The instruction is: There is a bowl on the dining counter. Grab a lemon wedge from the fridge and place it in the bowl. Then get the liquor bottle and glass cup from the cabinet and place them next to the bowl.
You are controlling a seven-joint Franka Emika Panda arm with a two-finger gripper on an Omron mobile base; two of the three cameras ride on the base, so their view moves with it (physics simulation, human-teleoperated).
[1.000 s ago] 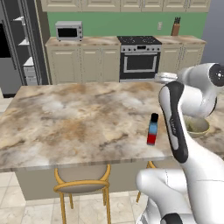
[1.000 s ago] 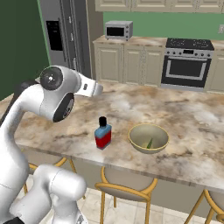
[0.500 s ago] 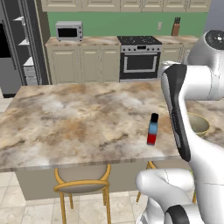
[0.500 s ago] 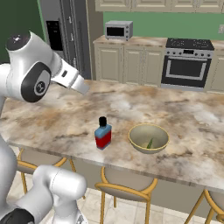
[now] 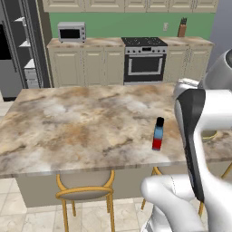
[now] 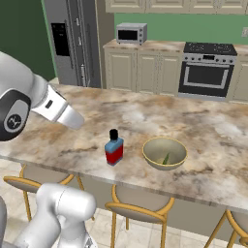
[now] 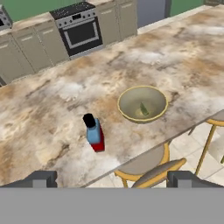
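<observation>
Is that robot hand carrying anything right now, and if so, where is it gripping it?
Nothing. The gripper is open and empty; the liquor bottle stands by itself on the dining counter, beside the bowl.

Blue-and-red, black-capped liquor bottle [image 6: 114, 147]; olive-tan bowl [image 6: 164, 153]; beige-brown marbled dining counter [image 6: 203, 131].

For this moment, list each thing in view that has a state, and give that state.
bowl: upright on the dining counter, lemon wedge inside.
liquor bottle: upright, capped, on the counter beside the bowl, apart from it.
gripper: open, empty, above the counter's edge.
fridge: doors shut.
oven: door shut.
microwave: door shut.
</observation>
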